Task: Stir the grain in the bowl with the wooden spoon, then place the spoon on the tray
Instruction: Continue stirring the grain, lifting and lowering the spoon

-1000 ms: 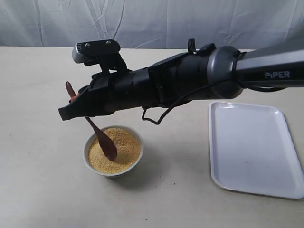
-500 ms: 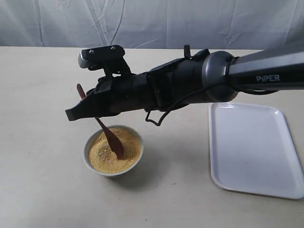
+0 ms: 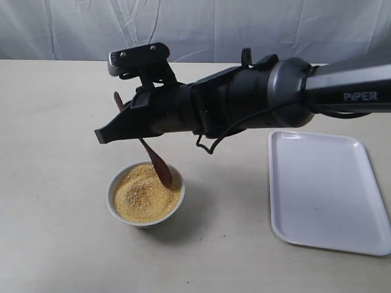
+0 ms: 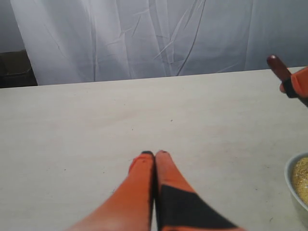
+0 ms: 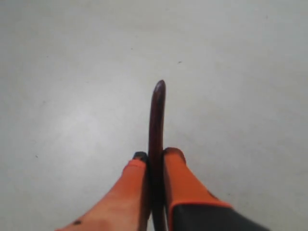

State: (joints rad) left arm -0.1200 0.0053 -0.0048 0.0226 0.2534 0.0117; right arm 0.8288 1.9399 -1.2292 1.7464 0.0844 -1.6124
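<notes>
A small white bowl (image 3: pixel 114 194) holds a mound of yellow grain (image 3: pixel 143 196) left of centre on the table. My right gripper (image 3: pixel 125 119) reaches across above it, shut on the handle of the dark wooden spoon (image 3: pixel 160 168), whose oval end dips at the bowl's right rim. In the right wrist view the spoon (image 5: pixel 157 115) handle sticks out past the right gripper (image 5: pixel 155 155). My left gripper (image 4: pixel 154 154) is shut with nothing in it, high over bare table; the bowl (image 4: pixel 292 179) edge and spoon (image 4: pixel 279 66) tip show at that view's side. The white tray (image 3: pixel 327 189) lies to the right.
A pale tabletop (image 3: pixel 55 122) carries everything, backed by a creased white curtain (image 3: pixel 195 30). The right arm's dark body (image 3: pixel 256 101) spans the middle of the scene above the table, between bowl and tray.
The right gripper has shifted rightward and slightly up with the spoon; the spoon's oval end went from the middle of the grain to the bowl's right rim.
</notes>
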